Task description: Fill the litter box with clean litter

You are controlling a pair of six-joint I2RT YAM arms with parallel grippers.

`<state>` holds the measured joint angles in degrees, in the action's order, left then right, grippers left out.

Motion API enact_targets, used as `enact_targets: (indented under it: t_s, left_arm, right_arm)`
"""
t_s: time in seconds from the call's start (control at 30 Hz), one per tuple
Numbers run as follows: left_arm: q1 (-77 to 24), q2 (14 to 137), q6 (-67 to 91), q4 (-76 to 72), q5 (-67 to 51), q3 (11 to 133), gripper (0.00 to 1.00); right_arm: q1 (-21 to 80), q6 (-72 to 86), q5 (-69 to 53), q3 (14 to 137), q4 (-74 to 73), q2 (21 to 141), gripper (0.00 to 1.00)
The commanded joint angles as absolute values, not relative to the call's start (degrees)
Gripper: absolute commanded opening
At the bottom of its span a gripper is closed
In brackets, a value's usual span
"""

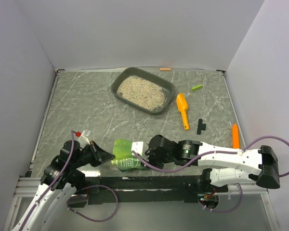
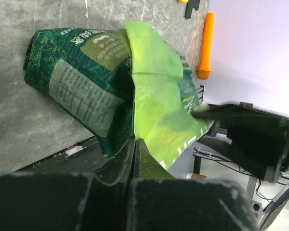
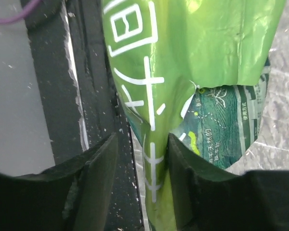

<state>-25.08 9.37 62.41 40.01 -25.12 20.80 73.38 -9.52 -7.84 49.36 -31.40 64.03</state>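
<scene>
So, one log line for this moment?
left gripper: shut on green bag | right gripper: open, jaws straddling bag edge | litter box: holds clean litter | orange scoop: lying beside box

The left arm (image 1: 48, 190) rises from its base at the near left corner and bends forward, its dark wrist turned to the right and held low. The left tool (image 1: 104, 157) points right, its two fingers (image 2: 116, 163) pressed flat together at the tips, pinching an edge of the green bag (image 2: 86, 82). The right arm (image 1: 226, 159) stretches leftward from its base at the near right, white forearm almost level, black wrist ahead of it. The right tool (image 1: 140, 150) faces left toward the other one. Its fingers (image 3: 98, 163) stand apart, astride a fold of the bag, one touching it and the other just clear
</scene>
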Motion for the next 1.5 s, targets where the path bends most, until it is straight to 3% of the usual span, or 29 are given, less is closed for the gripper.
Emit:
enact_targets:
  t_s: [0.0, 0.07, 0.17, 0.2, 0.3, 0.5, 0.67, 0.93, 1.27, 1.47]
  left_arm:
    - [-24.7, 11.6, 63.8, 41.0, -21.9, 23.3, 0.01]
    - [-24.7, 13.1, 62.3, 39.8, -21.9, 24.0, 0.01]
    - [-24.7, 16.1, 56.0, 39.7, -20.0, 30.3, 0.05]
    - [-24.7, 17.1, 53.8, 40.2, -19.2, 32.5, 0.15]
    - [-24.7, 21.2, 43.7, 40.3, -18.1, 41.6, 0.25]
    - [-24.7, 26.8, 29.7, 32.0, -29.8, 49.8, 0.46]
    - [-24.8, 31.8, 21.8, 25.7, -45.6, 47.6, 0.50]
    - [-26.4, 34.5, 14.7, 10.2, -49.9, 39.9, 0.56]
    - [-42.6, 44.7, 3.0, 7.1, -32.5, 40.4, 0.60]
    - [-44.7, 47.5, 0.6, 1.5, -32.6, 37.4, 0.64]
  right_arm:
    - [74.0, -9.2, -6.2, 48.9, -32.0, 65.6, 0.22]
    - [74.1, -9.6, -5.5, 49.0, -32.4, 65.8, 0.00]
    - [74.1, -10.4, -4.3, 50.3, -33.9, 65.7, 0.00]
    - [74.1, -10.5, -4.6, 50.6, -34.3, 65.7, 0.00]
    - [73.8, -11.2, -5.2, 52.1, -35.9, 65.8, 0.00]
    - [70.1, -11.3, -11.7, 55.3, -39.5, 67.7, 0.00]
    - [63.0, -10.6, -25.4, 56.5, -40.9, 67.2, 0.00]
    - [54.7, -11.6, -37.8, 58.7, -41.6, 66.4, 0.00]
    - [51.9, -11.2, -40.2, 58.1, -39.7, 65.6, 0.00]
    - [51.8, -10.7, -40.6, 56.4, -38.8, 64.3, 0.00]
